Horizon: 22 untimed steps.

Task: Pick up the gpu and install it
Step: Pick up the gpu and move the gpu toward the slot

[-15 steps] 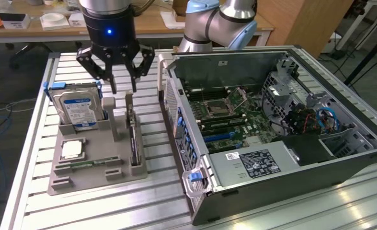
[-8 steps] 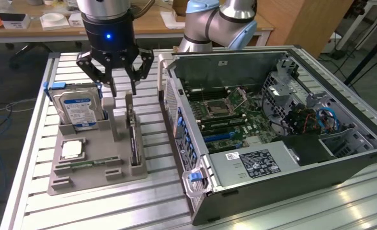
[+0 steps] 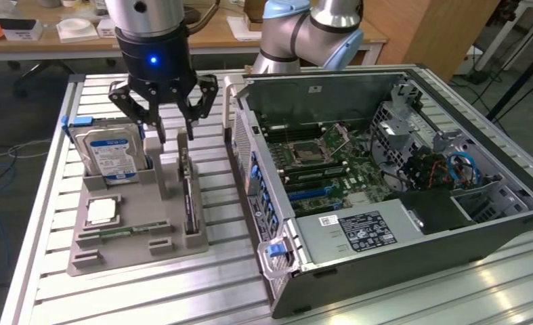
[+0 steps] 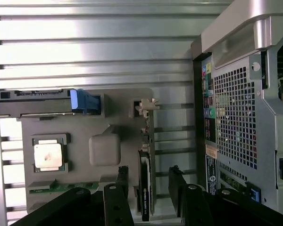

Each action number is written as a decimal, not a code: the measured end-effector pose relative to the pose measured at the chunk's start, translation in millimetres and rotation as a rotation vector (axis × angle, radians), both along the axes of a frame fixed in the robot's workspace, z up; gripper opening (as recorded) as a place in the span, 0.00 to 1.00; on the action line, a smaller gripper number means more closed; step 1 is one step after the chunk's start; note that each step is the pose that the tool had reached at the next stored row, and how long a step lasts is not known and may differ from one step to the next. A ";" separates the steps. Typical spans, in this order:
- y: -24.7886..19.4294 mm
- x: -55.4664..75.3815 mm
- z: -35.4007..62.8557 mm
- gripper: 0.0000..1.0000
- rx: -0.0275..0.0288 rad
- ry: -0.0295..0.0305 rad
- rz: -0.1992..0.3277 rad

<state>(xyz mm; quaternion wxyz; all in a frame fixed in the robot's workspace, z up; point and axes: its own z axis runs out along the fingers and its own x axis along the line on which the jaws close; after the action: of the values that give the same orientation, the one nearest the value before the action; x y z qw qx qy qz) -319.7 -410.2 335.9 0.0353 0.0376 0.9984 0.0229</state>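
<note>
Nearest your wrist camera: gripper (image 4: 148, 172), with black fingers (image 4: 120, 188) spread wide and nothing held. The open fingers hang above the gpu (image 4: 145, 181), not yet down beside the card.

Item, gpu: you find it standing on its long edge in a slot of the grey holder tray (image 4: 125, 125). Its dark face is turned sideways and its silver end bracket sits at the end away from the fingers. In the exterior view the gripper hangs over the card's upper end, with a blue light lit on the body above it.

Item, hard drive (image 3: 111, 154): silver with a blue and white label. It stands upright in the same tray, on the exterior view's left of the gpu and apart from it.

Item, processor (image 3: 101, 211): a square chip lying flat in a recess of the tray.

Item, memory stick (image 3: 126, 232): narrow and green, standing on its long edge just beside the processor.

Item, computer case (image 3: 483, 203): side panel off and motherboard (image 3: 325, 159) exposed. It stands on the exterior view's right of the tray, close beside it.

Item, table (image 3: 158, 298): ribbed aluminium, and it carries both the tray and the case.
</note>
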 end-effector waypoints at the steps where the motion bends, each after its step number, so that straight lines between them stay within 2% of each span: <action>1: -1.2 -0.3 -0.9 0.47 0.0001 -0.0009 0.000; 5: -6.6 -1.0 -4.0 0.47 0.0000 -0.0037 0.000; 9: -9.7 -1.0 -7.8 0.47 0.0001 -0.0078 0.000; 22: -11.8 -1.0 -18.7 0.47 0.0000 -0.0182 0.000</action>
<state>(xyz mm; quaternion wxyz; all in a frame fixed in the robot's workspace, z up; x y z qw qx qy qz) -320.7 -422.0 317.2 0.0444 0.0374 0.9980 0.0233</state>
